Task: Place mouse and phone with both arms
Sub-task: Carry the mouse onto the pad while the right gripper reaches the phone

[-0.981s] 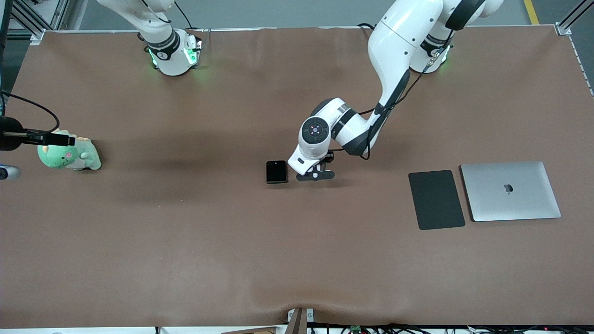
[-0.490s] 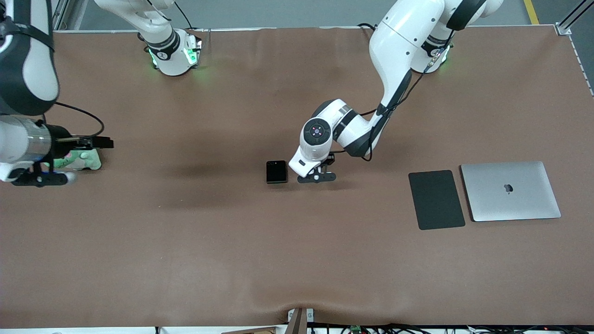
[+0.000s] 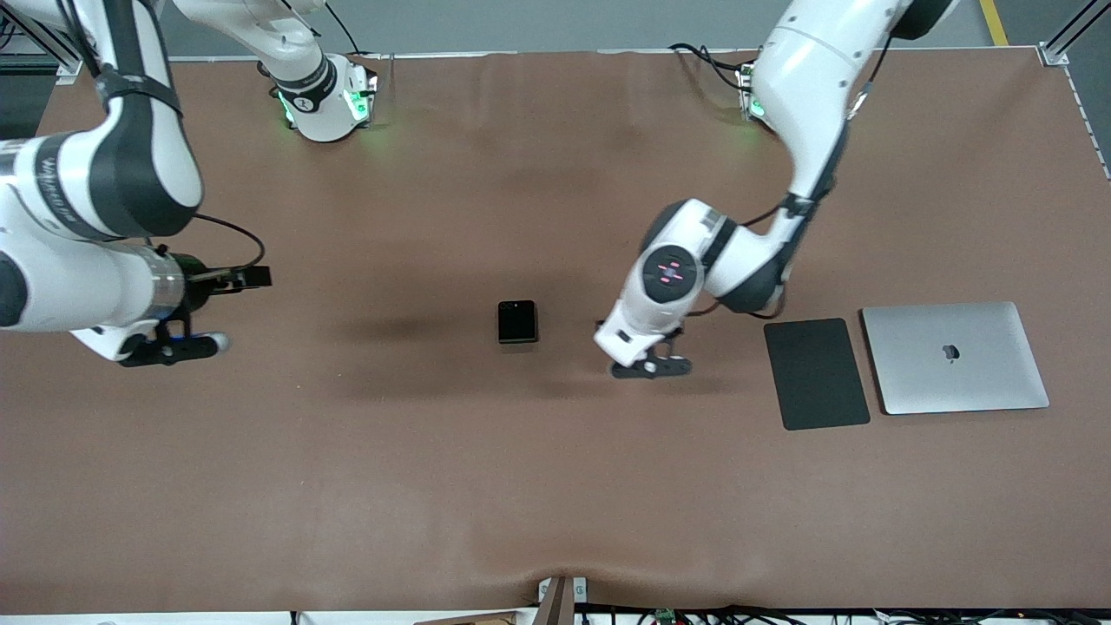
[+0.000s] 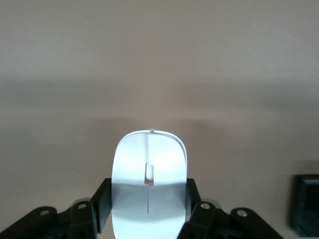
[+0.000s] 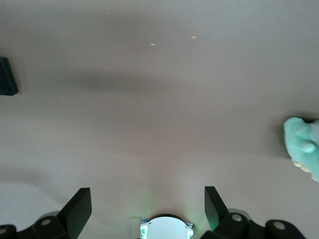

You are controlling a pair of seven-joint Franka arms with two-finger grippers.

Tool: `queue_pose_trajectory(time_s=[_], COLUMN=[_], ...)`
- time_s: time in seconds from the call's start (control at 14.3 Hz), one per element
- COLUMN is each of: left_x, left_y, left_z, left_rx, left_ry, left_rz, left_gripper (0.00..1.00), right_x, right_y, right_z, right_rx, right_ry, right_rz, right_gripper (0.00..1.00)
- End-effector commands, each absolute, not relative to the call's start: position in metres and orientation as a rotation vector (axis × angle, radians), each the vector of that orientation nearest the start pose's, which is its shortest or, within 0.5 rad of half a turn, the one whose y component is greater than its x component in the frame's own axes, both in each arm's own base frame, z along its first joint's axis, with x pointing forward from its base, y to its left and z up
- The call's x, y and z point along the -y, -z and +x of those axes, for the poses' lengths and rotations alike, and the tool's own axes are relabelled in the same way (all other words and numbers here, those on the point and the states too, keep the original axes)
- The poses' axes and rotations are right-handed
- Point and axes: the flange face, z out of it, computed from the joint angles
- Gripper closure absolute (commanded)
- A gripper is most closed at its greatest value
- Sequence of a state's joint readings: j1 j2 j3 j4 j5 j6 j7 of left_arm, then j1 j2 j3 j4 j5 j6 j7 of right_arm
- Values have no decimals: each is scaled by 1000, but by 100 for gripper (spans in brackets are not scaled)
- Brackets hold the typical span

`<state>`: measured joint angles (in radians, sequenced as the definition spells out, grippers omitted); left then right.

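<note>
The white mouse (image 4: 149, 164) is gripped by its sides in my left gripper (image 4: 148, 199). The left hand (image 3: 638, 334) holds it over the brown table (image 3: 434, 477), between the phone and a dark pad, and hides the mouse in the front view. The black folded phone (image 3: 517, 321) lies flat mid-table. It also shows at the edge of the left wrist view (image 4: 305, 204) and of the right wrist view (image 5: 7, 77). My right gripper (image 5: 144, 199) is open wide and empty, high over the right arm's end of the table; its wrist (image 3: 130, 295) shows there.
A dark grey rectangular pad (image 3: 816, 373) and a closed silver laptop (image 3: 955, 358) lie side by side at the left arm's end. A green plush toy (image 5: 304, 147) sits under the right arm, hidden in the front view.
My left gripper has carried the mouse from beside the phone toward the dark pad. The right arm has swung in over the plush toy from the table's end.
</note>
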<state>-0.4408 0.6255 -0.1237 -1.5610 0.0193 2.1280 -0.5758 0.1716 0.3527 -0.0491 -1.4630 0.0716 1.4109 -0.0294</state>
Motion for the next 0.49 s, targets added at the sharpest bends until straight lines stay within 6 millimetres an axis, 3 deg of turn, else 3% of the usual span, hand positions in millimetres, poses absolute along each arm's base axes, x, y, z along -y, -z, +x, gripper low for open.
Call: queue_pose_trajectory(time_s=[0.0,0.21,0.42], left_x=[295,220,152], left_y=[-300,-300,-291], left_z=[617,646,664], left_rx=[-12,42,40], left_ry=[-139,-143,-155], left_rz=[-3139,-3146,-3141], left_gripper=[45,41,44], right_x=[-124,-167,-191], right_y=[-432,-413,-392], right_z=[615,612,612], right_rx=[189,138,148], right_ry=[-626,-587,-603], right_rz=[-3009,-3020,-2989], right_gripper=[0,0,0])
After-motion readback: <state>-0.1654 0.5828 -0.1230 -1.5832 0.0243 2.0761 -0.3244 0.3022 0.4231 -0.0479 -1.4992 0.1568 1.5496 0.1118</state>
